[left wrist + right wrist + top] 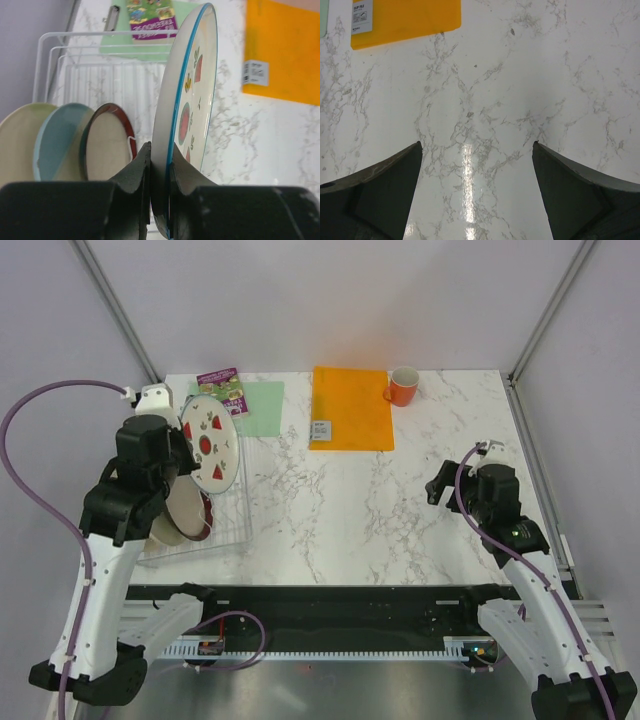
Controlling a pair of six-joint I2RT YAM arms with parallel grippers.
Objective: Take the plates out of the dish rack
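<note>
As the left gripper (160,151) pinches the watermelon plate (192,100) upright by its rim, likely to clear the dish rack (50,37), the right gripper (477,145) idles open.

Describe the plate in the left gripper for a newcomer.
Find the white wire dish rack at far left. The left gripper holds one plate on edge there. Unlike the racked plates, it has red watermelon slices and a blue rim.

White marble-look table (400,490), grey veins, glossy. Boxed in by plain pale grey panels: back wall (330,300), left wall (50,320), right wall (600,360). Slanted metal posts (115,310) at both back corners. Black rail (350,595) along near edge, white slotted strip (330,648) below. Grey floor (340,690) beneath. Soft, even light; bright glare streak (467,165) on tabletop.
</note>
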